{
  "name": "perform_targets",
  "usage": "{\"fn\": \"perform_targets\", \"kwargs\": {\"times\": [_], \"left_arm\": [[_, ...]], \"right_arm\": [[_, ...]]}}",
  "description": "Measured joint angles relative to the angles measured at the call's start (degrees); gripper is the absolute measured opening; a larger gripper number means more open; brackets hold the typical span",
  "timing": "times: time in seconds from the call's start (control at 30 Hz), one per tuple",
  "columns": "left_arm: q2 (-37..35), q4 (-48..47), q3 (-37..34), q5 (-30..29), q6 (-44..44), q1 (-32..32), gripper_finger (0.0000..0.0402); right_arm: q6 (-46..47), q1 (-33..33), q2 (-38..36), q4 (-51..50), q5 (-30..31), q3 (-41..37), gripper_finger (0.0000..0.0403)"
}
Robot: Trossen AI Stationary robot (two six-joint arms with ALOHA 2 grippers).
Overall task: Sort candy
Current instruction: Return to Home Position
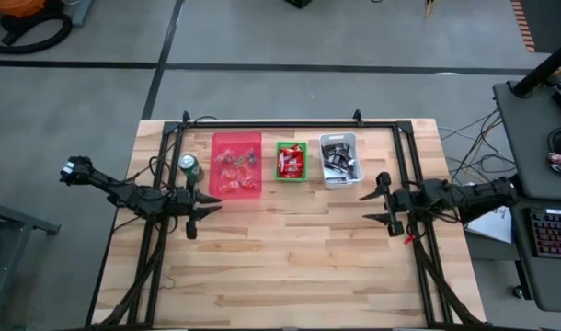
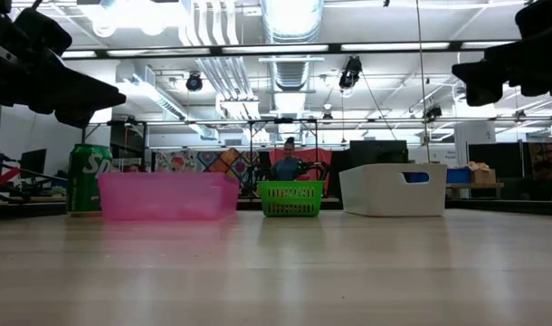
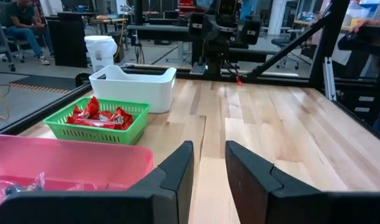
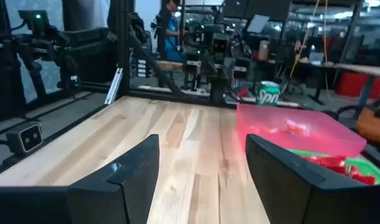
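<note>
1. Here, the wooden desk carries three bins in a row along its far side.
2. The left hand hovers over the desk's left side, near the pink bin's front corner, fingers nearly closed and empty. The right hand hovers in front of the white bin, released and likewise empty.
3. The pink bin stands leftmost, holding mixed-colour candy.
4. The white bin, rightmost, holds dark and silver pieces.
5. The green bin, between them, holds red-wrapped pieces.
6. A green can stands upright just beside the pink bin's left wall.
</note>
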Motion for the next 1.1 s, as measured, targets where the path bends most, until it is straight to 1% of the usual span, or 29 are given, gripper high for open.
{"fn": "perform_targets", "kwargs": {"times": [0.33, 0.57, 1.1], "left_arm": [[0.7, -0.09, 0.0, -0.01, -0.02, -0.02, 0.0077], [0.75, -0.04, 0.0, -0.02, -0.01, 0.0, 0.0077], [0.79, -0.07, 0.0, -0.07, -0.01, 0.0, 0.0077]], "right_arm": [[2.28, -0.05, 0.02, 0.08, -0.18, -0.04, 0.0228], [2.22, -0.05, 1.29, -0.35, 0.04, 0.48, 0.0228], [2.16, -0.07, 1.31, -0.37, 0.04, 0.68, 0.0228]]}}
